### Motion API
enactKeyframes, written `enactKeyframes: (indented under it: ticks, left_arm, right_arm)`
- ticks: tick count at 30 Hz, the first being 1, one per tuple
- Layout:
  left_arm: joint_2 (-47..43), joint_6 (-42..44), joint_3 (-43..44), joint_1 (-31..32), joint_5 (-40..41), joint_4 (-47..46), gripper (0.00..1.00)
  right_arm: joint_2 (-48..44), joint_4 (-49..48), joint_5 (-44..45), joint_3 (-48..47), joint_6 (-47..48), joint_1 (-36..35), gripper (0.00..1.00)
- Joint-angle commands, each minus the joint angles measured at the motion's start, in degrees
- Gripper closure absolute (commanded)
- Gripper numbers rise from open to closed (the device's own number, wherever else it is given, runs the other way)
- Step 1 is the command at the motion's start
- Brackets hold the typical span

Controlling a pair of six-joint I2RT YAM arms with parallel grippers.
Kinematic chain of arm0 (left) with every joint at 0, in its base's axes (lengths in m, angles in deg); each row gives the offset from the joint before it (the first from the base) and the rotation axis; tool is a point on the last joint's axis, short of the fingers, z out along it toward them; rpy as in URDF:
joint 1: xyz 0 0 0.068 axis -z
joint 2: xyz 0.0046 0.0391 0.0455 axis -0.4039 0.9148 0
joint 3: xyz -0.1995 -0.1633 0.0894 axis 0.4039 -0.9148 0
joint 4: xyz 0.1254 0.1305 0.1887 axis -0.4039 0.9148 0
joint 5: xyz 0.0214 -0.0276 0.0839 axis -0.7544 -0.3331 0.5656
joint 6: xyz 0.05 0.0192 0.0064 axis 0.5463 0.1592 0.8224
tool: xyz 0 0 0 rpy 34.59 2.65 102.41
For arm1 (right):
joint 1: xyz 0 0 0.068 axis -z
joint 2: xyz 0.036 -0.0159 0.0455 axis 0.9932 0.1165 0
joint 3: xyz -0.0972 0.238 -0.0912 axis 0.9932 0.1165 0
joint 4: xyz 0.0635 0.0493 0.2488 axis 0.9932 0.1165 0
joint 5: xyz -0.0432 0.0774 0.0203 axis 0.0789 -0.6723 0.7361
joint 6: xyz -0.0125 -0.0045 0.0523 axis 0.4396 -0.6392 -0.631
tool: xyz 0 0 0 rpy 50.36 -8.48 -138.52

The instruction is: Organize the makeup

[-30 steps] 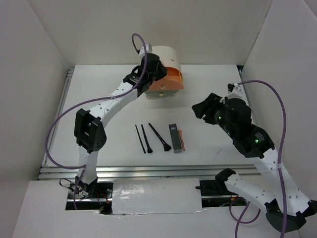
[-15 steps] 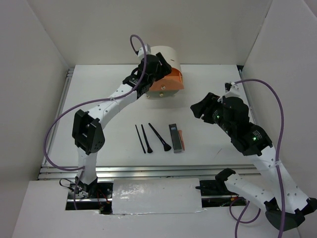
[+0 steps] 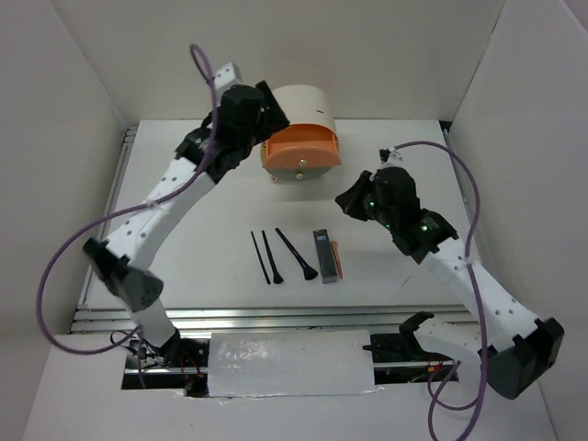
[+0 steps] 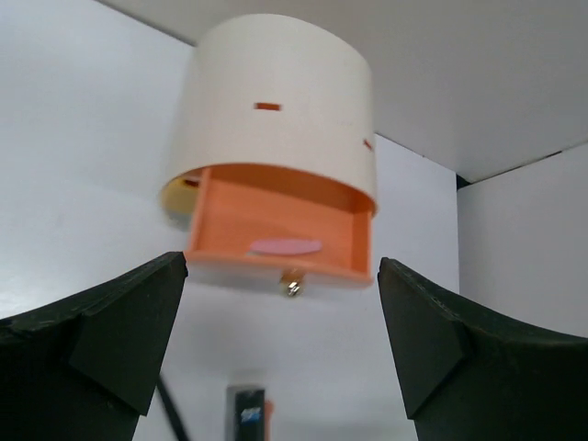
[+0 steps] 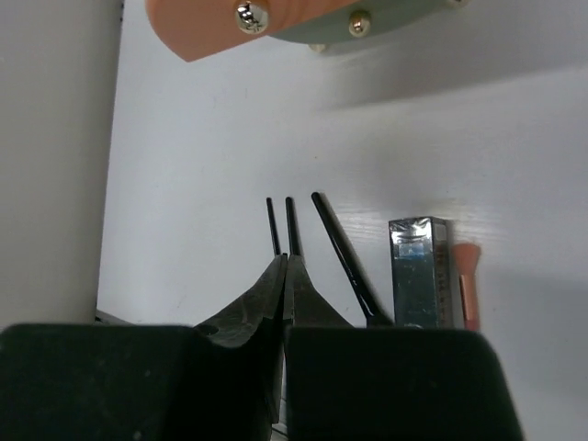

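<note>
The makeup lies in a row at mid-table: two thin black sticks, a black brush, a dark grey box and a salmon-pink stick against the box. The cream organizer has its orange drawer pulled open, and a pink item lies inside. My left gripper hangs open beside the organizer's left, holding nothing. Raised right of the drawer, my right gripper is shut and empty. In its wrist view the fingertips cover the near ends of the sticks.
White walls enclose the table on the left, back and right. An aluminium rail runs along the near edge. A green drawer front shows below the orange one. Purple cables loop over both arms.
My left gripper opened, let go of the orange drawer and pulled up and to the left. The drawer now stands open. My right gripper shut and shifted left toward the organizer.
</note>
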Motion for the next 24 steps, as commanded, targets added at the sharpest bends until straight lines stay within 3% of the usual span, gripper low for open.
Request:
enactKeyframes:
  ticks: [1, 8, 12, 16, 24]
  left_arm:
    - [-12.59, 0.41, -6.10, -0.51, 7.13, 11.51, 0.01]
    - [-35.86, 3.48, -28.95, -1.47, 3.36, 15.56, 0.01]
    - [-44.07, 2.43, -38.01, -1.83, 2.47, 18.98, 0.01]
    - [-48.99, 1.82, -40.14, -1.83, 2.56, 21.97, 0.01]
    - [-49.18, 2.25, -36.45, -1.74, 5.19, 26.98, 0.01]
  right_arm:
    - [8.14, -11.66, -4.33, 0.54, -1.84, 0.21, 1.00]
    - [24.34, -20.54, -4.17, -6.66, -7.28, 0.29, 1.00]
    - [33.04, -17.23, 0.58, -14.74, -11.42, 0.20, 1.00]
    - [39.98, -17.47, 2.17, -21.87, -13.80, 0.21, 1.00]
    - [48.34, -14.22, 3.13, -31.89, -15.03, 0.29, 1.00]
